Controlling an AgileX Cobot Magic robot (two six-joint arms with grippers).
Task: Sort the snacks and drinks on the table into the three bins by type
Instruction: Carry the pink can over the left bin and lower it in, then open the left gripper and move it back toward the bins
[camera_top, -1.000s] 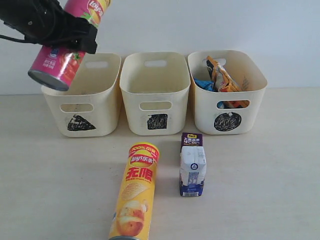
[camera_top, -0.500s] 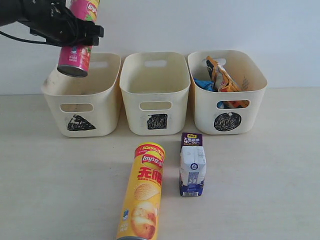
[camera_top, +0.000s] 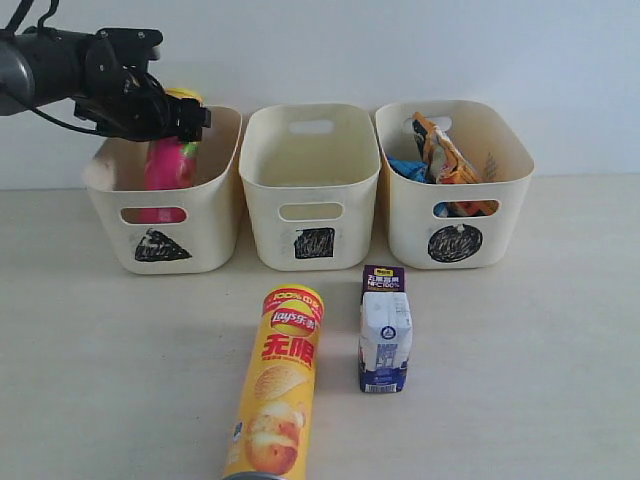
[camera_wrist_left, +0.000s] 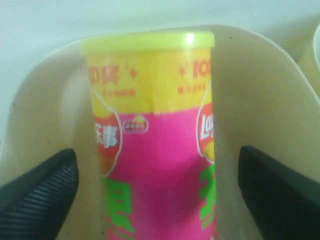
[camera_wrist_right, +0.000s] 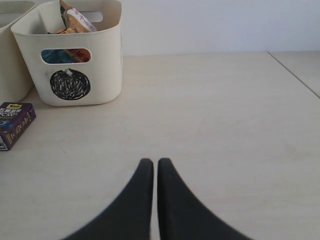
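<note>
Left arm (camera_top: 30, 68): grey cylindrical link that ran into a black, blocky wrist housing (camera_top: 125, 75). Thin black cables (camera_top: 15, 17) showed above and beneath the link. Left fingers (camera_wrist_left: 40, 200) were black, and one face was finely ribbed. Right fingers (camera_wrist_right: 135, 200) were black, smooth and curved, tapering to narrow rounded tips.

The left arm comes in from nine o'clock in the exterior view and sits up high, near ten o'clock. Its dark wrist is bent so the left pincer (camera_top: 172, 118) points toward about four o'clock, and its two black fingers (camera_wrist_left: 42, 197) are spread wide apart. The right pincer (camera_wrist_right: 155, 200) has its two black fingers pressed close together, with only a thin line between them.
</note>
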